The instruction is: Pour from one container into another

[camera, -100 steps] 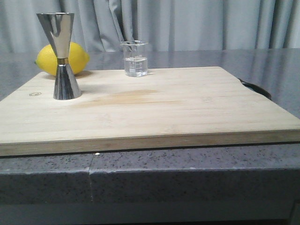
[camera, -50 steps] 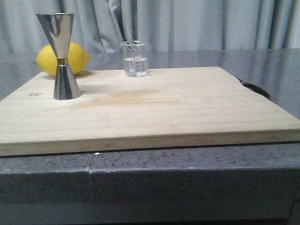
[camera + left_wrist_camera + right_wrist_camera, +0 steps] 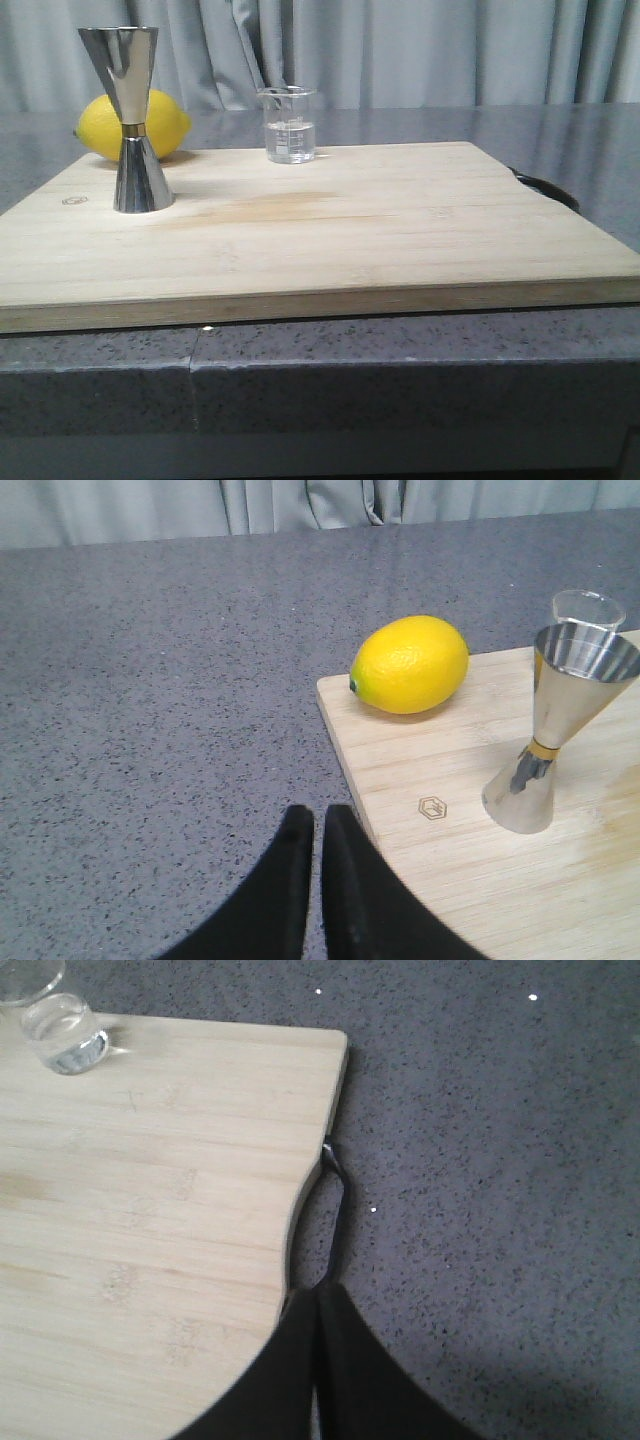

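The left gripper (image 3: 318,880), jaws pressed together and empty, hangs over the grey counter beside the tall steel hourglass jigger (image 3: 128,120), which stands upright near the yellow lemon (image 3: 132,127). The small clear glass beaker (image 3: 289,125) stands upright at the wooden cutting board's (image 3: 400,230) far edge, lying forward and leftward of the closed, empty right gripper (image 3: 318,1380), which looks the likelier arm to take it. Nothing in the front view differs from a second ago.

Yellow lemon (image 3: 132,128), silver jigger (image 3: 130,118) (gold-banded), speckled grey counter (image 3: 400,370).

Clear glass beaker (image 3: 289,125), w/ white grad. marks and pouring lip, is seen upright at far edge of board, approx. half filled w/ clear liquid. Steel hourglass jigger (image 3: 131,120), gold-banded at waist, is stood upright near board's left side, well apart.
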Tool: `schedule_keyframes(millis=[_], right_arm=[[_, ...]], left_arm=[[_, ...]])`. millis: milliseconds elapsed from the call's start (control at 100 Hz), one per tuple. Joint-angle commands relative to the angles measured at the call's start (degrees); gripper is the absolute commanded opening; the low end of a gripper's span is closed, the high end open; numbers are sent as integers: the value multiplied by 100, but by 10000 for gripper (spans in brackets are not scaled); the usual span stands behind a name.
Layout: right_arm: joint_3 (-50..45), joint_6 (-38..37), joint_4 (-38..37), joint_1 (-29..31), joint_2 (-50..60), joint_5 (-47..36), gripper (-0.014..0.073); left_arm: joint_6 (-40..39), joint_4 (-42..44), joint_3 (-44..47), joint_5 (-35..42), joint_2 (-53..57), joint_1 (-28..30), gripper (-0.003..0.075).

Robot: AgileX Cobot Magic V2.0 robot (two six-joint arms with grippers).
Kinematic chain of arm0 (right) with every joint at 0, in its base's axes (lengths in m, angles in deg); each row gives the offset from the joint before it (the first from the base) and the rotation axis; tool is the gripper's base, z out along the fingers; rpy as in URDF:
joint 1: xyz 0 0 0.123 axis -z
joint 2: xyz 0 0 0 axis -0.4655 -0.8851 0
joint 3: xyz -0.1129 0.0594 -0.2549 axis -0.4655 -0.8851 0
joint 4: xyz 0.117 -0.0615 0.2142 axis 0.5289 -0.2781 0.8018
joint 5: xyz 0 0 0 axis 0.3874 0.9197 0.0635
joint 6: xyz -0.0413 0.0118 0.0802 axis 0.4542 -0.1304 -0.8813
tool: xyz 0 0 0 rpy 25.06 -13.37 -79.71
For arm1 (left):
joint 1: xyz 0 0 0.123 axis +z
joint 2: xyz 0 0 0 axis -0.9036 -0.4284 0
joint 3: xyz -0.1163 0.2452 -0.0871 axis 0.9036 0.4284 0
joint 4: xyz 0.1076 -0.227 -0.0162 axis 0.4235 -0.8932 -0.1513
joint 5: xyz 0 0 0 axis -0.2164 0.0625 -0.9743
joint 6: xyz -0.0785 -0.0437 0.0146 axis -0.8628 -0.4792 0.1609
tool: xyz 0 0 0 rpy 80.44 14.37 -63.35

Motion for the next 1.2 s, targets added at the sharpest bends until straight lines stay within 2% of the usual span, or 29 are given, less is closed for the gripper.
schedule_keyframes(millis=[0, 50, 210, 270, 340, 510, 680, 870, 900, 1190], right_arm=[[225, 64, 39, 39, 23, -645, -30], [225, 64, 39, 39, 23, -787, -4], [225, 64, 256, 29, 23, -1217, 129], [225, 64, 419, 29, 11, -1391, 183], [225, 64, 437, -54, -37, -1611, 248], [213, 64, 437, -524, -306, -2058, 349], [213, 172, 353, -1019, -697, -2367, 350], [213, 234, 353, -1287, -1026, -2695, 350], [213, 234, 353, -1302, -1054, -2704, 350], [213, 263, 353, -1324, -1104, -2704, 350]], left_arm=[[426, -546, -217, 405, -155, 6, 81], [704, -786, -217, 436, -204, 6, 146], [1232, -1715, -217, 410, -399, 6, 466], [1232, -2056, -217, 356, -488, 6, 522], [1513, -2478, -157, 291, -612, -20, 524], [3811, -4643, 208, 484, -1023, -368, 519], [5967, -6257, 383, 539, -1547, -804, 465], [7837, -7795, 383, 295, -2237, -1092, 427], [8026, -7994, 383, 196, -2323, -1092, 427], [8683, -7993, 247, -709, -3464, -1092, 427]])
